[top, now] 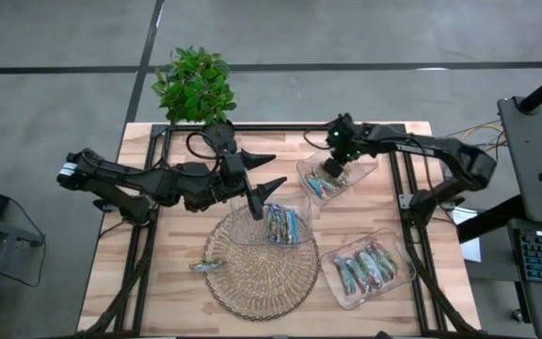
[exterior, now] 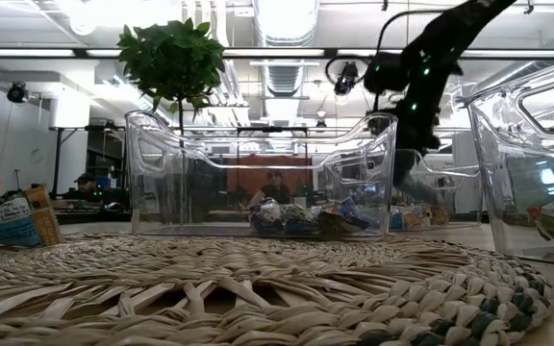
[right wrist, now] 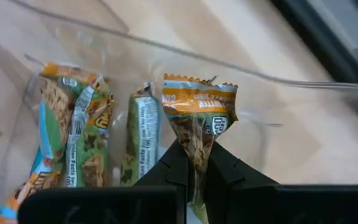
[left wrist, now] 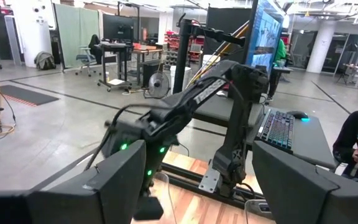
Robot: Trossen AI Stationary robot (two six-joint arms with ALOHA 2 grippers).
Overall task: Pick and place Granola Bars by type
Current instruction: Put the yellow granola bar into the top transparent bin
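Overhead arrangement, left to right. The left gripper (top: 269, 172) hangs above the far edge of the round woven wicker mat (top: 252, 287), its 2 dark fingers spread wide and holding nothing; its wrist view looks level across the table at the other arm. On the wooden slatted table (top: 172, 282), just beside the mat's left rim, lies 1 loose blue-and-tan wrapped granola bar (top: 205, 265). A leafy green potted plant (top: 194, 83) stands at the table's far edge. A clear rectangular plastic tray (top: 294, 205) rests on the mat's far right part and holds a cluster of blue-wrapped bars (top: 281, 224).

Farther right, the right gripper (top: 332, 169) reaches down into a second clear plastic tray (top: 363, 168) at the table's far side. In the right wrist view its jaws are closed on the lower end of an orange-and-tan wrapped granola bar (right wrist: 196, 121), held upright above the tray floor. Beside it in that tray lie several green-and-tan wrapped bars (right wrist: 79, 134).

A third clear plastic tray (top: 398, 247), near the table's front right, holds green-silver wrapped bars (top: 367, 266).
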